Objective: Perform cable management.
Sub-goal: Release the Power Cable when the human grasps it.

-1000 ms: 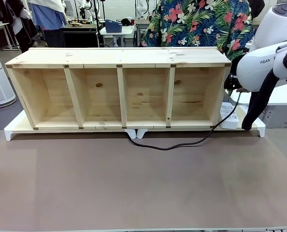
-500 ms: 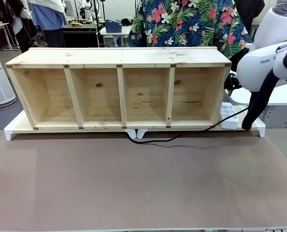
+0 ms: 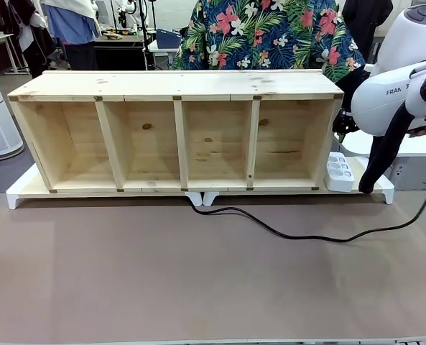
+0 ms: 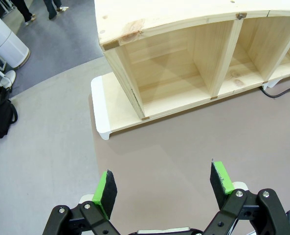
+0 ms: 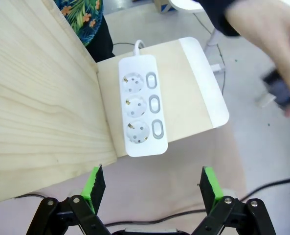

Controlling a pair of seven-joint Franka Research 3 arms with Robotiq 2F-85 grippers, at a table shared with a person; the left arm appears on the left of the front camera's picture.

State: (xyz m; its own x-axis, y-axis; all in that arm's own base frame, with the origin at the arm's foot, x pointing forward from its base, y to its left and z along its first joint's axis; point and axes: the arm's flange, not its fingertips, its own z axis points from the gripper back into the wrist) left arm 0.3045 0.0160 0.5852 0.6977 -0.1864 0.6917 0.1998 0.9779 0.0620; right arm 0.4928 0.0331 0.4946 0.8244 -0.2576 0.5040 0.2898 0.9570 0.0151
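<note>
The cable (image 3: 299, 233) lies loose across the table (image 3: 198, 287), unplugged from the strip (image 5: 140, 110). Left gripper (image 4: 164, 188) and right gripper (image 5: 152, 188) are spread, empty. Tidying is judged barely begun.

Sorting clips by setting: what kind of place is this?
Likely a robotics lab or workshop: a white arm at the table, work tables behind, and a wooden shelf as a prop.

The cable (image 3: 299, 234) no longer runs up to the power strip (image 3: 339, 173); it now trails across the table (image 3: 198, 287) to the right edge. The person's hand (image 5: 267, 29) holds the blurred plug (image 5: 280, 93). The person has shifted left behind the shelf.
</note>
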